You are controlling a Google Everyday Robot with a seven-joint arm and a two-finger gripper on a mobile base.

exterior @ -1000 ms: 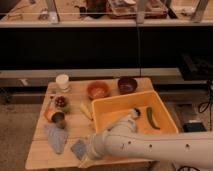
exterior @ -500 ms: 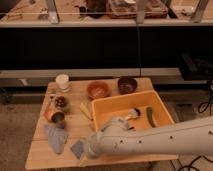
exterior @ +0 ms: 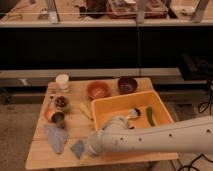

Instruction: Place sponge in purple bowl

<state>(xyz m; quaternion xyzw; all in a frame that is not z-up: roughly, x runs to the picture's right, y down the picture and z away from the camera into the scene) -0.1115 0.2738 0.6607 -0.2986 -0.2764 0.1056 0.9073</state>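
Observation:
The sponge (exterior: 77,148) is a small flat grey-blue pad lying on the wooden table (exterior: 75,125) near its front edge. My gripper (exterior: 86,151) hangs right at the sponge's right side, low over the table, at the end of the white arm that reaches in from the lower right. It looks open, and the sponge rests on the table, not lifted. The purple bowl (exterior: 127,84) stands empty at the back of the table, well away from the gripper.
An orange bowl (exterior: 98,90) sits left of the purple one. A big yellow tub (exterior: 150,98) holds a green item (exterior: 149,115) and a pale one. A blue-grey cloth (exterior: 56,138), cans (exterior: 55,116), a white cup (exterior: 62,81) and a banana (exterior: 85,110) fill the left side.
The arm has moved only slightly lower, keeping the gripper next to the sponge. Nothing on the table has moved.

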